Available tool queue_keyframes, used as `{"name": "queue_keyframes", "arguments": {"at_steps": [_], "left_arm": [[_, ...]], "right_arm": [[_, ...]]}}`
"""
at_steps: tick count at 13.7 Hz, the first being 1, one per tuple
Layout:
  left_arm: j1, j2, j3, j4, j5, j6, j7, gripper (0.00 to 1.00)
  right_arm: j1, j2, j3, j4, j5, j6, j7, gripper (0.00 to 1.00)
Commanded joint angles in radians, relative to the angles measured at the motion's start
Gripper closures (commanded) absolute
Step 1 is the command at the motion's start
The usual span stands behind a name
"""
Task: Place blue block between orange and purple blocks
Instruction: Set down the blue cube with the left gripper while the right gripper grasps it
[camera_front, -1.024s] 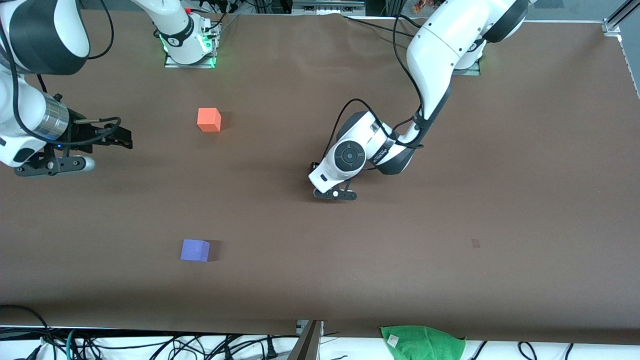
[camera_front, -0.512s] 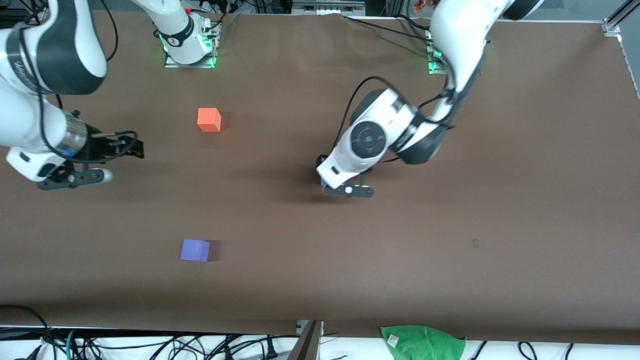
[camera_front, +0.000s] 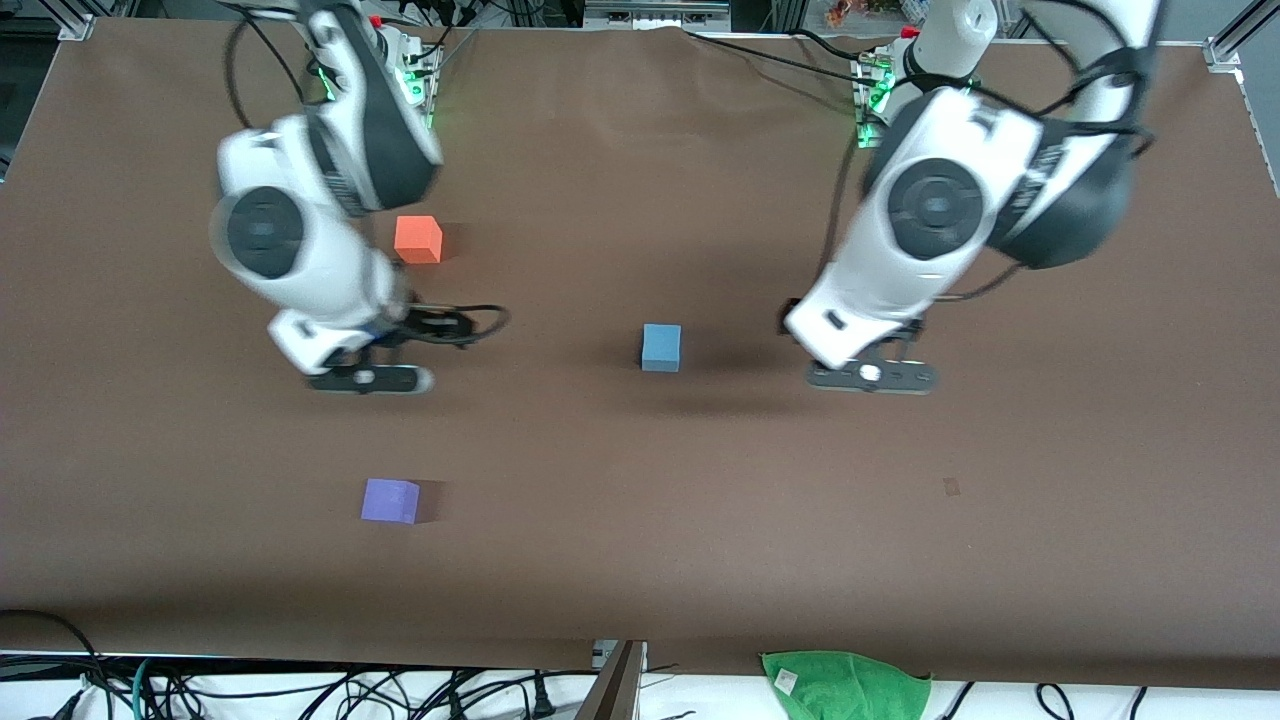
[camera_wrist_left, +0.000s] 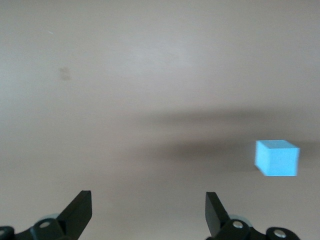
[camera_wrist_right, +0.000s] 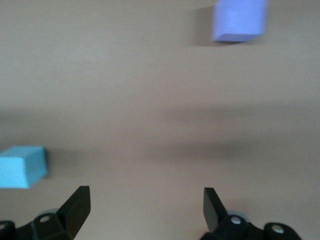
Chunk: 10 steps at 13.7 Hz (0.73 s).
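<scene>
The left gripper (camera_wrist_left: 147, 215) is hanging empty above bare brown table, its two black fingers (camera_wrist_left: 80, 210) spread wide apart with nothing between them. In the front view that left gripper (camera_front: 868, 375) is sitting over the table toward the left arm's end, with the small light sky-blue matte cube (camera_front: 661, 347) resting on the tabletop near it, toward the right arm's end and clear of the fingers. The left wrist view is showing the same cube (camera_wrist_left: 277, 158) off to one side of the fingers, standing flat on the table.

The right gripper (camera_wrist_right: 145, 212) is likewise hovering with its fingers (camera_wrist_right: 77, 205) held wide apart and nothing in them. From the front, the right gripper (camera_front: 365, 378) is hanging over the table between the bright orange matte cube (camera_front: 418, 239) and the violet-purple matte cube (camera_front: 390, 500): the orange one is lying farther from the front camera, the purple one nearer to it. The blue cube is lying well apart from both, toward the left arm's end, roughly midway between the two grippers.

The right wrist view is catching the blue cube (camera_wrist_right: 22, 166) and the purple cube (camera_wrist_right: 239, 20) together, but not the orange one; the left wrist view is showing only the blue cube. Only the front view is taking in all three cubes on the brown table (camera_front: 1050, 480), plus a green cloth (camera_front: 845, 685) lying at its near edge.
</scene>
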Motion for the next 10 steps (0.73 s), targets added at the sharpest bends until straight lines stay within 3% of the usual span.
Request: {"name": "queue_keyframes", "arguments": {"at_steps": [1, 3, 6, 10], "left_arm": [[0.121, -0.035, -0.008, -0.033, 0.021, -0.017, 0.169, 0.00], [0.194, -0.036, -0.019, -0.015, 0.007, -0.012, 0.249, 0.00], [0.268, -0.052, -0.015, 0.026, -0.046, -0.026, 0.289, 0.00], [0.288, -0.082, -0.011, 0.057, -0.037, -0.110, 0.290, 0.00]], "right_arm": [[0.095, 0.085, -0.009, 0.031, 0.013, 0.119, 0.171, 0.00], [0.157, 0.174, -0.009, 0.101, 0.011, 0.209, 0.288, 0.00], [0.229, 0.300, -0.012, 0.209, 0.002, 0.243, 0.405, 0.00], [0.299, 0.364, -0.013, 0.209, -0.028, 0.314, 0.431, 0.00]]}}
